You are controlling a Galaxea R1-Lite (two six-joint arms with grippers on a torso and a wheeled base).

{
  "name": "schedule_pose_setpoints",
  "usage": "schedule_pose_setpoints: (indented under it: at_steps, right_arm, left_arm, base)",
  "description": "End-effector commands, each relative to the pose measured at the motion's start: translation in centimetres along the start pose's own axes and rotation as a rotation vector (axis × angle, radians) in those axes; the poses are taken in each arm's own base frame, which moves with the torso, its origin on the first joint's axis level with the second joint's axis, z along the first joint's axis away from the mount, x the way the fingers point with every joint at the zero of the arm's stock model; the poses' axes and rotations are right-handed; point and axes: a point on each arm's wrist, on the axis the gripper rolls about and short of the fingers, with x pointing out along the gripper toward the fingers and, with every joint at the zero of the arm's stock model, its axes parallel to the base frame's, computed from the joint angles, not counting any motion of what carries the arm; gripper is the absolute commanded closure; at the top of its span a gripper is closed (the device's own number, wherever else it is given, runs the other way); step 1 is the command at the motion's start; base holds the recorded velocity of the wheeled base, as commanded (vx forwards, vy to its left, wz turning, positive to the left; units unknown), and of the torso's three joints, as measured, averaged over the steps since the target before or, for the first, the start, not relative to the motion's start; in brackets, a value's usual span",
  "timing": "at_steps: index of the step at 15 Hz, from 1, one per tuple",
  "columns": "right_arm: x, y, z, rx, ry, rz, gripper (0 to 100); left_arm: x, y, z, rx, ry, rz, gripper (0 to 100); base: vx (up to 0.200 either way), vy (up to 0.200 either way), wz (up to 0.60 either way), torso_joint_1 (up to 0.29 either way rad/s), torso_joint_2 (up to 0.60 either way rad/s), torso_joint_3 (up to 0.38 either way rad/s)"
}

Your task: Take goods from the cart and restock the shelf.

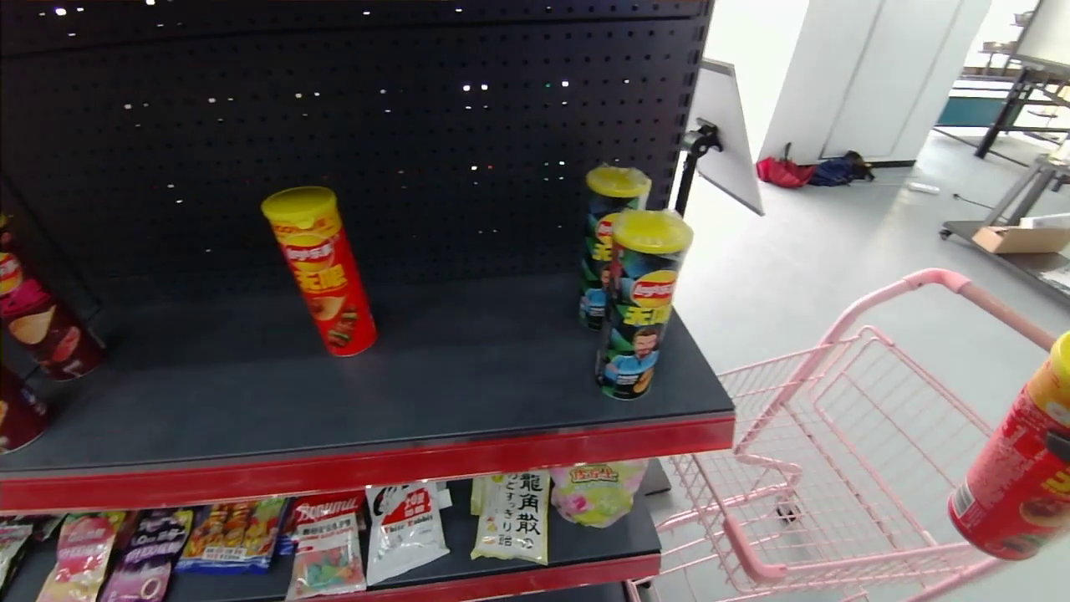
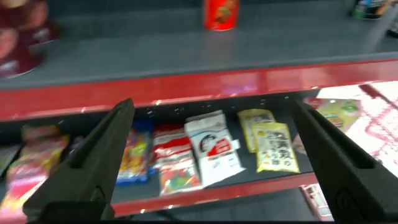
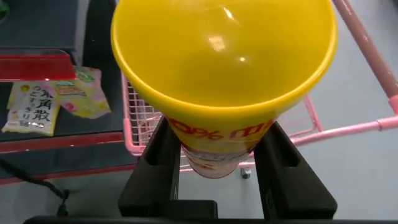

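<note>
Right pincer [image 3: 219, 149] is clamped on a red cylindrical chip can with a yellow plastic lid [image 1: 1018, 472]; its black fingers [image 3: 160, 155] press either side of the can body just below the lid. I see the can tilted, lid end uppermost, held in the air over the right side of the pink wire shopping cart [image 1: 836, 418], which stands just off the shelf's right end. Left pincer [image 2: 211, 111] is spread wide with nothing between its fingers, facing the shelf's red front edge and the flat snack packets [image 2: 205, 149] on the lower shelf. On the dark grey upper shelf [image 1: 468, 368], one matching red can [image 1: 319, 272] stands on its base mid-shelf. Two black-and-green cans with yellow lids [image 1: 639, 309] stand at the right end, one just behind the other. Dark maroon cans [image 1: 42, 326] sit at the left edge.
</note>
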Motion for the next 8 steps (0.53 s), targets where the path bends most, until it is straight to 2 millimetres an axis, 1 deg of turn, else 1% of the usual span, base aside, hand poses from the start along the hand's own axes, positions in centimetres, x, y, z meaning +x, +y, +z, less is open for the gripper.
schedule_pose_setpoints:
  at_steps: [1,5,6,8]
  right_arm:
    - [0.1,0.1,-0.5,-0.004,0.013,-0.001,100]
    - [-1.6,-0.2,-2.5,0.048,-0.067,-0.037,100]
    - [-2.3,-0.2,-3.1,0.091,-0.119,-0.035,100]
    - [-3.5,-0.1,-4.2,0.1,-0.187,0.016,100]
  left_arm:
    - [0.0,0.0,0.0,0.0,0.001,0.0,0]
    - [0.0,0.0,0.0,0.001,0.001,0.0,0]
    - [0.0,0.0,0.0,0.001,0.001,-0.001,0]
    - [0.0,0.0,0.0,0.004,0.001,-0.001,0]
  base:
    - [0.0,0.0,0.0,0.0,0.0,0.0]
    - [0.0,0.0,0.0,0.0,0.0,0.0]
    - [0.0,0.0,0.0,0.0,0.0,0.0]
    - [0.0,0.0,0.0,0.0,0.0,0.0]
